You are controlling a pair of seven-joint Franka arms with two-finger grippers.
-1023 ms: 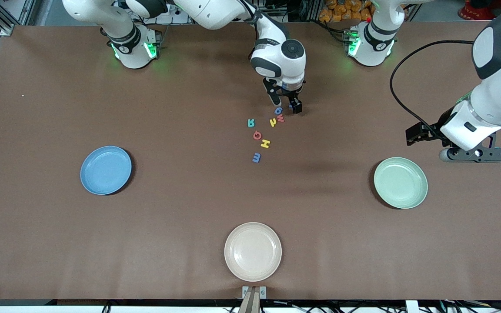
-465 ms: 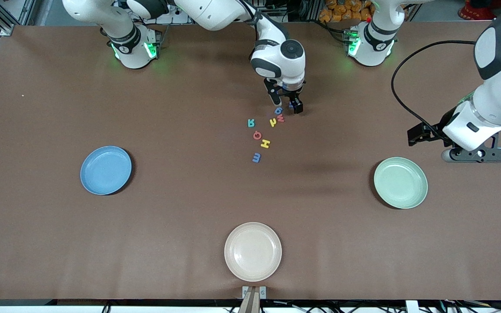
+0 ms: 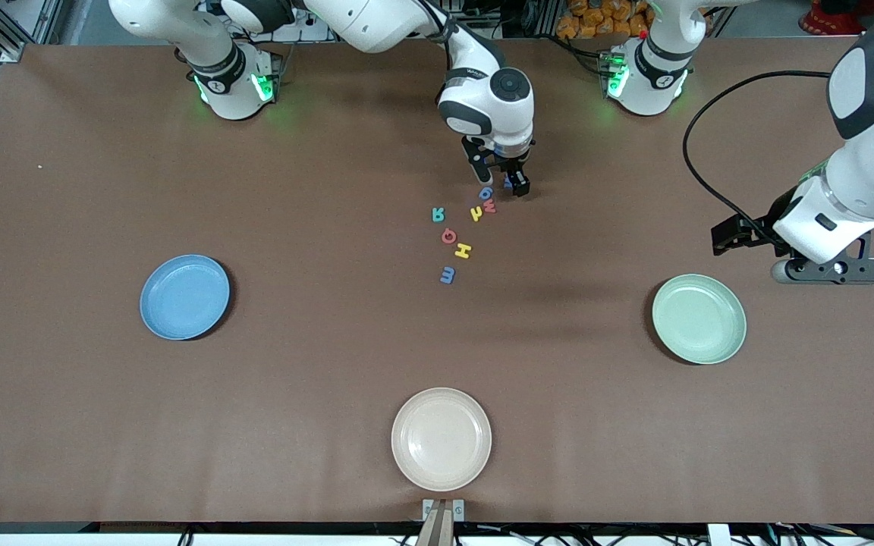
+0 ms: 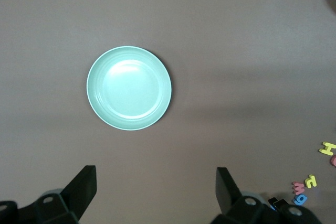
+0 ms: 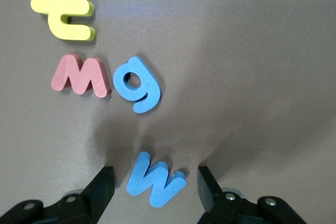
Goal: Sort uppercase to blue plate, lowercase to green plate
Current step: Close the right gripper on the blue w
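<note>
The right gripper (image 5: 152, 182) straddles a blue letter (image 5: 154, 180), fingers apart, not touching. The left gripper (image 4: 156, 190) waits spread above the green plate (image 4: 129, 88).

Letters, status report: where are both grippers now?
Right gripper down at the table, fingers straddling the blue M, not yet clamped. Left gripper open, waiting above the empty green plate. Nothing blocking.

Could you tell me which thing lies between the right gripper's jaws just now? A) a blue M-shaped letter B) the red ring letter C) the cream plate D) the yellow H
A: in the right wrist view the blue M-shaped letter lies on the table between the jaws of the right gripper, which stand apart on either side of it.
</note>
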